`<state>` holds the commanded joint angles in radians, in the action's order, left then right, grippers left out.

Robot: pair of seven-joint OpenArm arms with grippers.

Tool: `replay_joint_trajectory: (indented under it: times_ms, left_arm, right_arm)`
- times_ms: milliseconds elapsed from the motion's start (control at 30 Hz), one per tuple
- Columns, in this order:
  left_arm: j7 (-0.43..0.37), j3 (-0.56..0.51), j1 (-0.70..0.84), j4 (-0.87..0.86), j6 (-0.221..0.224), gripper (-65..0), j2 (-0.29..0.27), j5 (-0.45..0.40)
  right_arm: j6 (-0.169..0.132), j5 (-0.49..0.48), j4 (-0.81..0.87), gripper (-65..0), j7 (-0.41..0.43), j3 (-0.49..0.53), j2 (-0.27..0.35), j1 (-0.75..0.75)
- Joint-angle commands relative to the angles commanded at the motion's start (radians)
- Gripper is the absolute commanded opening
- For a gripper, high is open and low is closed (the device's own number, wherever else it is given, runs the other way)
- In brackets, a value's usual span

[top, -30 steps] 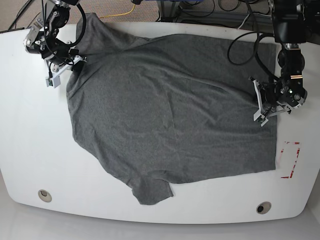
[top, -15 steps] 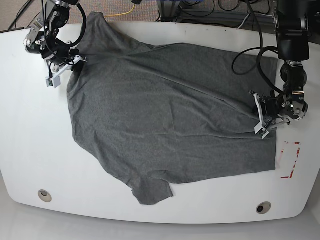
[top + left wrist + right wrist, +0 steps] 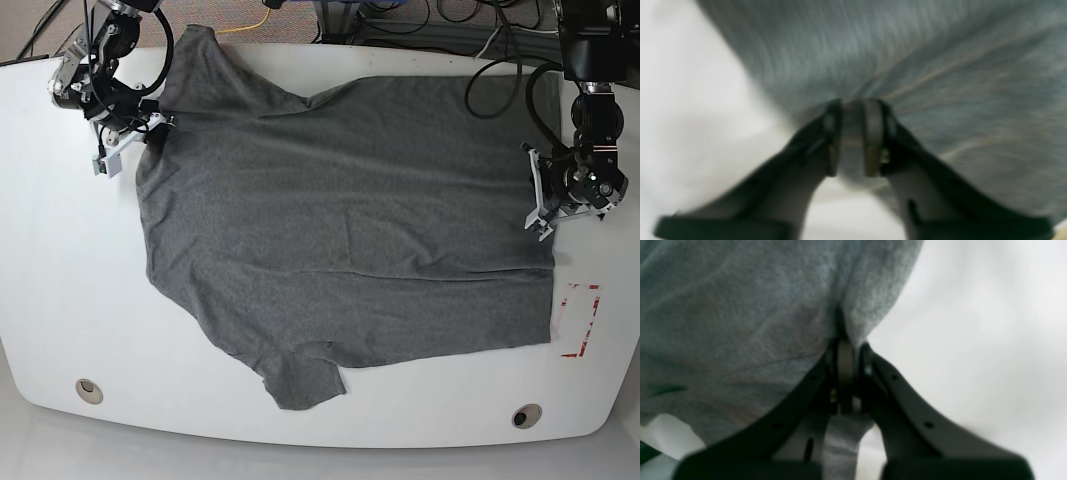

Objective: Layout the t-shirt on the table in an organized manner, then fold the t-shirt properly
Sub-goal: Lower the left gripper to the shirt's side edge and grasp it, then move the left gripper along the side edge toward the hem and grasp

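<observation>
The dark grey t-shirt (image 3: 340,220) lies spread over the white table (image 3: 60,260), one sleeve at the front (image 3: 305,380) and one at the back left. My left gripper (image 3: 540,205) is shut on the shirt's right edge; in the left wrist view its pads (image 3: 873,133) pinch a fold of the t-shirt (image 3: 940,66). My right gripper (image 3: 140,135) is shut on the shirt's left edge near the shoulder. The right wrist view has its fingers (image 3: 845,366) closed on the grey t-shirt (image 3: 740,306), with the bare table (image 3: 973,323) beside it.
A red tape rectangle (image 3: 580,320) marks the table just right of the shirt's hem. Two round grommet holes sit near the front edge (image 3: 89,390) (image 3: 525,415). Cables (image 3: 500,70) hang over the back right of the table.
My left gripper has moved right and back, drawing the shirt's right edge outward. The diagonal creases across the body have flattened. The right gripper has stayed in place.
</observation>
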<state>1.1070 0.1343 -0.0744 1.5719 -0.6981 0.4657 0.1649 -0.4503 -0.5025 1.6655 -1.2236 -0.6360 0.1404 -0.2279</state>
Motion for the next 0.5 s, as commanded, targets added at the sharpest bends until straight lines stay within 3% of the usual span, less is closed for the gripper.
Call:
replay_joint_trajectory:
  times_ms: [67, 333, 500]
  left_arm:
    - [0.009, 0.012, -0.044, 0.029, 0.000, -38.9, -0.003, 0.000]
    - [0.002, 0.012, -0.253, -0.100, 0.000, -38.6, -0.051, -0.006]
    - [-0.124, 0.011, -0.339, -0.259, 0.000, -38.5, -0.068, -0.006]
  right_arm:
    - [0.000, 0.000, 0.000, -65.0, 0.000, 0.000, 0.000, 0.000]
    - [0.002, 0.000, 0.000, -65.0, 0.000, 0.000, 0.000, 0.002]
    - [0.002, 0.000, 0.000, -65.0, 0.000, 0.000, 0.000, 0.002]
